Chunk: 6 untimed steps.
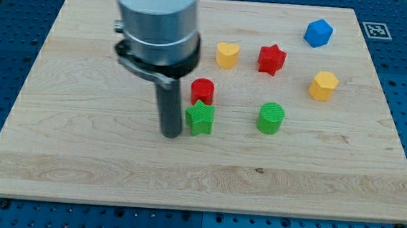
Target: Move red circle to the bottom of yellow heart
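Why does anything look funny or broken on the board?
Nothing looks broken or spilled. The one snug spot: the red circle sits right against the green star, with my tip just to the star's left in the view. The yellow heart stands apart.

The arm's last section is a broad, smooth, silver-grey cylinder [155, 13]. Beneath it sits a black clamp-like collar [157, 59] with a small lug on the view's left. A straight dark rod [169, 106] descends from it, ending in the blunt tip [170, 134].

Bright, even overhead light, mostly sharp picture

Soft short shadows sit under each block on the table [79, 148]; mild glare on the metal arm housing [156, 17]; slight motion blur on the arm and rod.
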### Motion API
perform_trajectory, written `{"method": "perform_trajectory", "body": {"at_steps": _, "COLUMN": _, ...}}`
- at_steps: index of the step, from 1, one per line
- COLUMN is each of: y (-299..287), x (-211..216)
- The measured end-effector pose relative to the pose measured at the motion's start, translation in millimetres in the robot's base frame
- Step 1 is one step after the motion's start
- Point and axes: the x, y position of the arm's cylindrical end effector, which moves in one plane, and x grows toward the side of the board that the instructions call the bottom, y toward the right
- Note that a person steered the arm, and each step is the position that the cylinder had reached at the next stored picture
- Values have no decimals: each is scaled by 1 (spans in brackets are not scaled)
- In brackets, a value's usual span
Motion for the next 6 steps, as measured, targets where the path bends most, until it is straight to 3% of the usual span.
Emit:
{"method": "perform_trajectory", "body": {"at_steps": 2, "y": 64, "x": -11}}
{"method": "perform_trajectory", "body": {"at_steps": 3, "y": 38, "x": -11}}
{"method": "perform_trajectory", "body": {"at_steps": 4, "y": -30, "x": -19}}
{"method": "perform_trajectory", "body": {"at_steps": 5, "y": -36, "x": -39}}
{"method": "perform_trajectory", "body": {"at_steps": 6, "y": 17, "x": -45}}
